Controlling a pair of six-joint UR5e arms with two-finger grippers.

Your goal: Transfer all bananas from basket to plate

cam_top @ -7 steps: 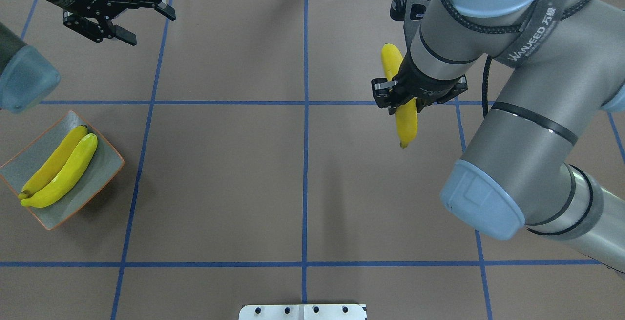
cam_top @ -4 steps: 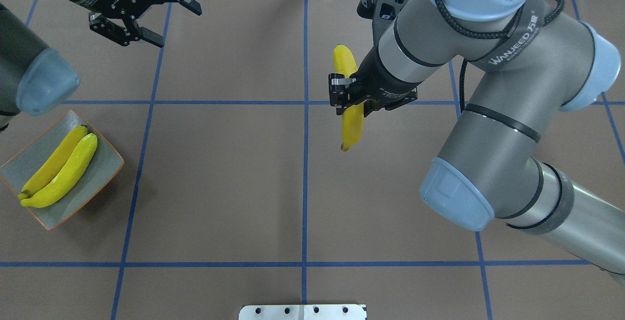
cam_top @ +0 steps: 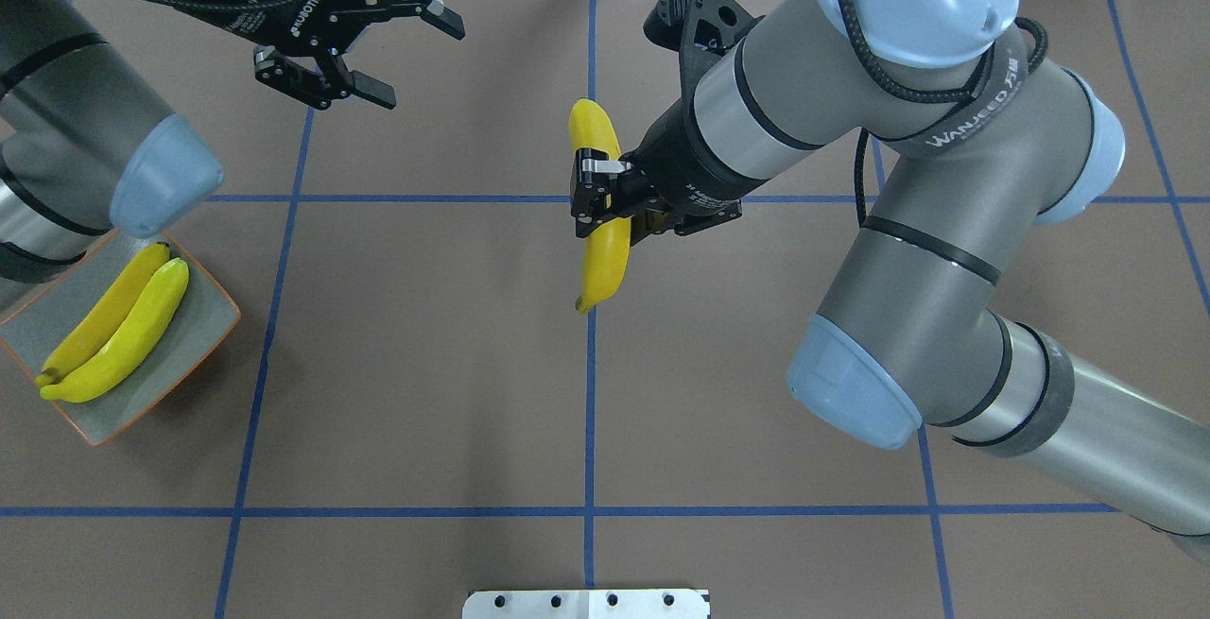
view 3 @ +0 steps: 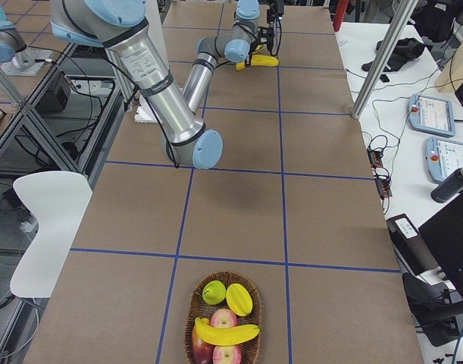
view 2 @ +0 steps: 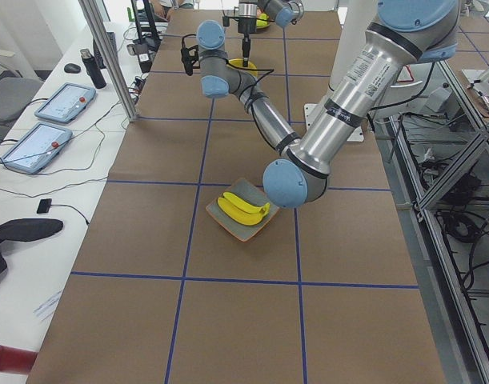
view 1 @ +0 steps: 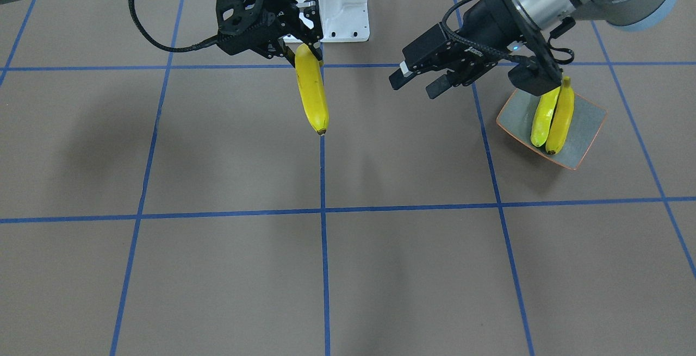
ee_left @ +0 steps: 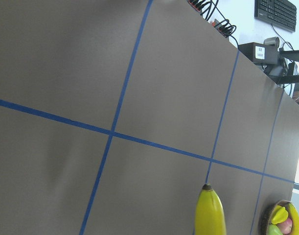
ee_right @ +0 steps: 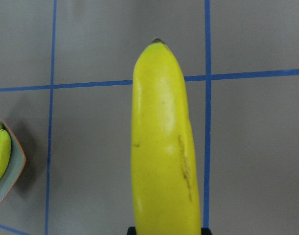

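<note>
End effectors: L [cam_top: 417, 62] agape, R [cam_top: 606, 202] clenched.

In the overhead view the plate [cam_top: 184, 354] sits at the left edge of the surface [cam_top: 425, 364], a little below the middle, with two bananas [cam_top: 113, 331] lying side by side on it, touching along their length. A third banana [cam_top: 605, 260] hangs near the centre of the frame, over the middle grid line, clamped in the right end effector [cam_top: 610, 198], which reaches in from the right. The left end effector [cam_top: 419, 63] hovers at the upper left, well apart from both the plate and the third banana. In the exterior right view the basket [view 3: 189, 315] stands at the bottom centre, with a fourth banana [view 3: 227, 332] lying across other fruit [view 3: 239, 299] in it
</note>
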